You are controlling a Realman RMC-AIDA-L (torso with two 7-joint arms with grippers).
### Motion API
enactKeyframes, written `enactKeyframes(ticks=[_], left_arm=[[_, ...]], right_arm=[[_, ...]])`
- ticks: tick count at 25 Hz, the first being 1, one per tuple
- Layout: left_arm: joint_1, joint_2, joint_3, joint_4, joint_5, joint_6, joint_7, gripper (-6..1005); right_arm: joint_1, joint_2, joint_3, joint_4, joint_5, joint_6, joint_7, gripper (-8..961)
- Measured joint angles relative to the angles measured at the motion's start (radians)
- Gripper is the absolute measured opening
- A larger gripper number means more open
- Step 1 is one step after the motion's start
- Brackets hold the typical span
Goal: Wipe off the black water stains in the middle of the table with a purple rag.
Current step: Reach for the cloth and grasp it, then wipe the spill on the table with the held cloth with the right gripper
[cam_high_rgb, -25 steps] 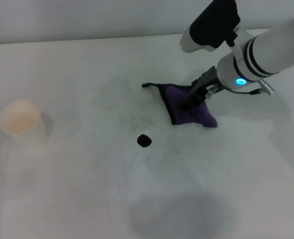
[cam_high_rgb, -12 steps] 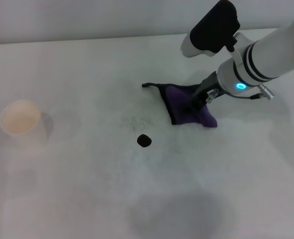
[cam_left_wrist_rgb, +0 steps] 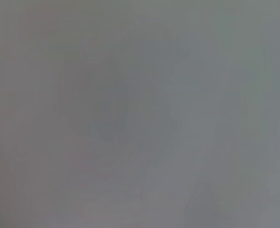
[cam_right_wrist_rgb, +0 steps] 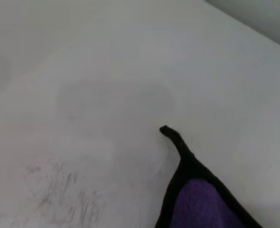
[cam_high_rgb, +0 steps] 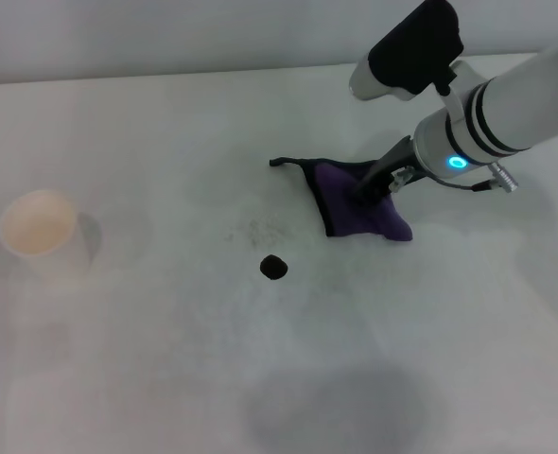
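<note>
From the head camera I see the white worktop [cam_high_rgb: 147,378] spread across the whole picture. The purple rag [cam_high_rgb: 355,210] lies right of centre, towards the far half, rumpled, with its black edging running along the left side and a thin black corner tail pointing left. My right hand [cam_high_rgb: 366,191] comes in from the upper right on the white arm and has its dark tips down on the rag's far-right part, touching the cloth. I cannot tell from here whether the tips are pinching the cloth or only pressing on it. The black water stains [cam_high_rgb: 274,267] show as one small dark blob on the worktop, near and to the left of the rag, clearly apart from it. Between the blob and the rag's tail there is a patch of faint grey speckles [cam_high_rgb: 256,229]. Far off on the left stands a pale paper cup [cam_high_rgb: 39,229], well apart from everything else. The left hand does not show in this view.

The left wrist camera gives me only a flat grey blur; I can make out nothing in it.

The right wrist camera looks along the worktop [cam_right_wrist_rgb: 107,57]. The purple rag [cam_right_wrist_rgb: 201,204] fills the lower right corner, purple inside its black border, with the black tail lying on the surface. The grey speckles [cam_right_wrist_rgb: 64,190] sit beside it. The hand's own tips are out of this picture.
</note>
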Motion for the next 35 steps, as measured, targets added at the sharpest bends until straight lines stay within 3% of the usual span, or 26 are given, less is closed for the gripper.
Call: enactKeyframes(ticks=[8, 20, 27, 35], left_arm=[[0.0, 0.0, 0.004, 0.002, 0.0, -0.004, 0.0, 876], [-0.003, 0.002, 0.0, 0.003, 0.002, 0.003, 0.0, 877], [-0.006, 0.003, 0.001, 0.004, 0.001, -0.002, 0.0, 877], [-0.016, 0.003, 0.005, 0.013, 0.008, -0.003, 0.0, 877]], right_arm=[[-0.003, 0.003, 0.002, -0.021, 0.013, -0.031, 0.028, 116], [-0.003, -0.002, 0.017, -0.026, 0.135, -0.022, 0.019, 117], [-0.004, -0.001, 0.005, -0.035, 0.303, 0.013, -0.056, 117], [-0.004, 0.004, -0.111, -0.066, 0.433, 0.022, -0.203, 116]])
